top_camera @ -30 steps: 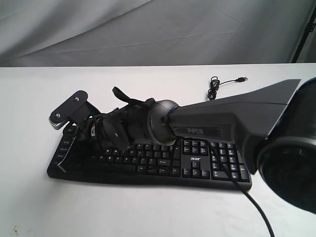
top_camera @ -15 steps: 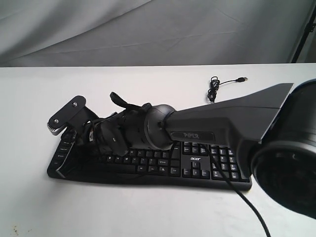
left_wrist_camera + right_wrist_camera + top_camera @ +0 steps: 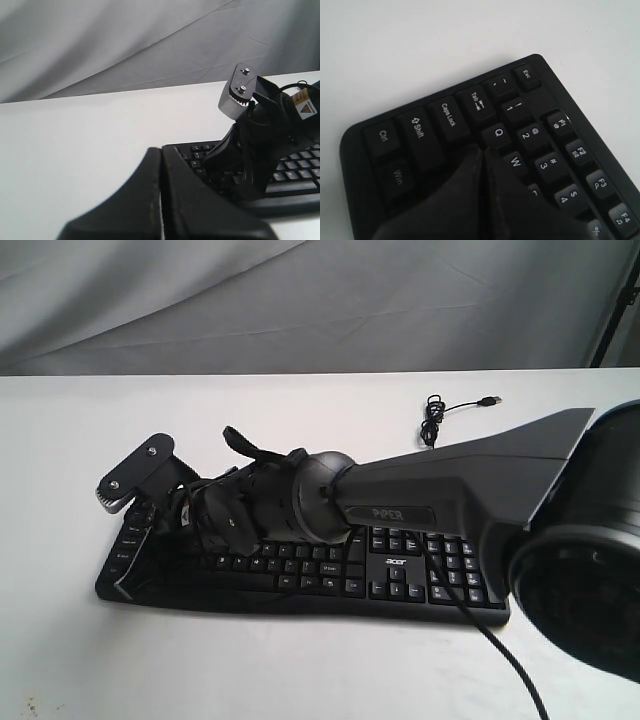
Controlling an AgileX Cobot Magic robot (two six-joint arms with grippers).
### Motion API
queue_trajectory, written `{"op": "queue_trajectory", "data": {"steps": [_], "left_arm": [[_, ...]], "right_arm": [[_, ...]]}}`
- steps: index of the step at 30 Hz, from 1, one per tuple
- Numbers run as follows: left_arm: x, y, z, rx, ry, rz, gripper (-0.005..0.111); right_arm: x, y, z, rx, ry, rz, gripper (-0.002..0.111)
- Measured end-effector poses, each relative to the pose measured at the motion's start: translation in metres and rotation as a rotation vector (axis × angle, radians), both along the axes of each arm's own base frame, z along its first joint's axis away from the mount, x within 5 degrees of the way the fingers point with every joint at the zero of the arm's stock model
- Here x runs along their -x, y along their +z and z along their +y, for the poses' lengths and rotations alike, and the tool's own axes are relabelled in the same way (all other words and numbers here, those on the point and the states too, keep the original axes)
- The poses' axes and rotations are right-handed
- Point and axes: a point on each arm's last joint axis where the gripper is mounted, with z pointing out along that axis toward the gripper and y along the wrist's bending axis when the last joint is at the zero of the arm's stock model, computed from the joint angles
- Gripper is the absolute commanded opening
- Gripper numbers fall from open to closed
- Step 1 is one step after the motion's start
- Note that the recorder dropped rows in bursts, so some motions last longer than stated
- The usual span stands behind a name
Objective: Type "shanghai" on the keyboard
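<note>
The black keyboard [image 3: 400, 575] lies across the white table, with its number pad to the right. My right arm reaches over it from the right. My right gripper [image 3: 165, 527] is shut and low over the keyboard's left end. In the right wrist view its closed tips [image 3: 482, 149] rest in the row just under the Q key [image 3: 498, 133], beside Caps Lock [image 3: 449, 116]; the key beneath them is hidden. My left gripper [image 3: 161, 149] is shut and empty, off the left end of the keyboard [image 3: 295, 172], with the right gripper [image 3: 220, 157] in its view. It is outside the exterior view.
The keyboard's thin USB cable [image 3: 435, 420] lies coiled on the table behind the number pad. A black arm cable [image 3: 490, 625] trails over the keyboard's right front corner. A grey cloth backdrop [image 3: 300, 300] hangs behind the white table [image 3: 300, 670].
My right arm sank and shifted left a little, bringing the shut gripper down onto the keyboard's left end. It has held still over the last half second.
</note>
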Motion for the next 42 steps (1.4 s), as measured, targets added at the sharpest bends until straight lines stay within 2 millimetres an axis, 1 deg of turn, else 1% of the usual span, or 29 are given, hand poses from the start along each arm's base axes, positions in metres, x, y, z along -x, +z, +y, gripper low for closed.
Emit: {"op": "queue_trajectory", "data": {"steps": [6, 22, 24, 25, 26, 27, 28, 31, 34, 35, 38, 42], "left_arm": [[0.000, 0.000, 0.000, 0.000, 0.000, 0.000, 0.000], [0.000, 0.000, 0.000, 0.000, 0.000, 0.000, 0.000], [0.000, 0.000, 0.000, 0.000, 0.000, 0.000, 0.000], [0.000, 0.000, 0.000, 0.000, 0.000, 0.000, 0.000], [0.000, 0.000, 0.000, 0.000, 0.000, 0.000, 0.000], [0.000, 0.000, 0.000, 0.000, 0.000, 0.000, 0.000], [0.000, 0.000, 0.000, 0.000, 0.000, 0.000, 0.000], [0.000, 0.000, 0.000, 0.000, 0.000, 0.000, 0.000], [0.000, 0.000, 0.000, 0.000, 0.000, 0.000, 0.000], [0.000, 0.000, 0.000, 0.000, 0.000, 0.000, 0.000], [0.000, 0.000, 0.000, 0.000, 0.000, 0.000, 0.000], [0.000, 0.000, 0.000, 0.000, 0.000, 0.000, 0.000]], "right_arm": [[0.000, -0.006, 0.000, 0.007, -0.002, 0.008, 0.000], [0.000, -0.007, 0.000, 0.016, 0.010, -0.001, 0.000], [0.000, -0.004, 0.000, 0.014, 0.015, -0.009, 0.000], [0.000, 0.002, 0.000, 0.008, 0.017, -0.015, 0.000], [0.002, 0.009, -0.002, 0.004, 0.020, -0.022, 0.000], [0.004, 0.021, -0.006, -0.005, 0.020, -0.029, 0.000], [0.006, 0.030, -0.012, -0.012, 0.013, -0.035, 0.000], [0.005, 0.041, -0.033, -0.009, -0.016, -0.035, 0.000], [0.004, 0.037, -0.054, 0.017, -0.052, -0.009, 0.000], [0.003, 0.035, -0.058, 0.023, -0.057, -0.004, 0.000], [0.004, 0.029, -0.062, 0.037, -0.065, 0.013, 0.000], [0.004, 0.029, -0.062, 0.032, -0.070, 0.018, 0.000]]}}
